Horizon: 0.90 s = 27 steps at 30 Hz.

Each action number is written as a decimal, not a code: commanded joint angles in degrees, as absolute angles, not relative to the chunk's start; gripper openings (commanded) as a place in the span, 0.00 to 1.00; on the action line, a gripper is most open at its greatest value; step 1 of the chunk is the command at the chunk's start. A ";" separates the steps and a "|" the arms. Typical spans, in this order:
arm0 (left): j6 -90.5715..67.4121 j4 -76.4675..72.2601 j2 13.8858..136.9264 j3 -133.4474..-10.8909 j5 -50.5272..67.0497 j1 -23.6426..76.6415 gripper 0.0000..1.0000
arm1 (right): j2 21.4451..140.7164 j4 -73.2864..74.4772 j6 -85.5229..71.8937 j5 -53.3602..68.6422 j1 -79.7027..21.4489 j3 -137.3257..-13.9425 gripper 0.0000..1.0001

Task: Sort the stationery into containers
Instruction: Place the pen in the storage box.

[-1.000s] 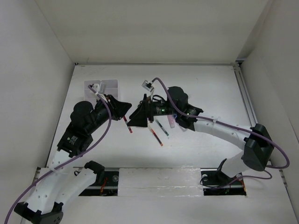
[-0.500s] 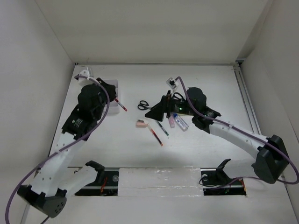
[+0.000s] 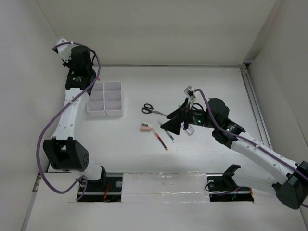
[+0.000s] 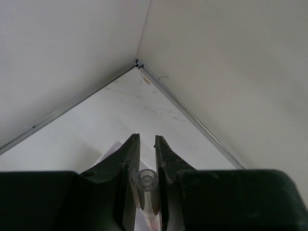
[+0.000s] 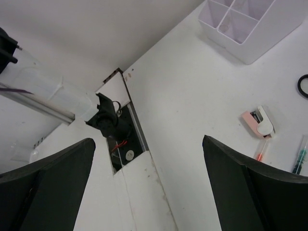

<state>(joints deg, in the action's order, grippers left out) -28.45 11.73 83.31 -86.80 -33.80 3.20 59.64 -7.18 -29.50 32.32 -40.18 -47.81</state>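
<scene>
On the far left of the table stands the white tray; the left gripper, raised near the corner, pinches a clear pen. The right gripper gapes wide over mid-table beside the scissors, a red-tipped pen and the stapler

Lit brightly and evenly from overhead in the top view, casting only faint, soft shadows beneath the right arm and beside the organiser tray; rendered sharp across the table, slightly dimmer toward the upper walls. Seen greyer and dimmer from the left wrist, with near-black fingers and the clear pen clamped between them softly out of focus. Exposed brighter from the right wrist, with crisp table detail, dark blurred fingers in the lower corners, and mild wide-angle stretching at the edges.
</scene>
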 commanded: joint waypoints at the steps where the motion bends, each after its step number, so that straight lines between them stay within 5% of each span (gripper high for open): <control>1: -23.65 7.92 86.82 -91.76 -35.41 2.29 0.00 | 57.75 -5.80 -26.89 31.64 -39.81 -46.68 1.00; 27: -23.03 0.53 106.43 -93.43 -45.97 1.14 0.00 | 50.81 1.04 -25.31 32.78 -39.81 -46.14 1.00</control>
<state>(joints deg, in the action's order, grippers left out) -22.48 2.70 105.97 -91.96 -43.99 1.39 52.77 0.32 -26.76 32.16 -40.12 -44.14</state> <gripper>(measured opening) 0.130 0.995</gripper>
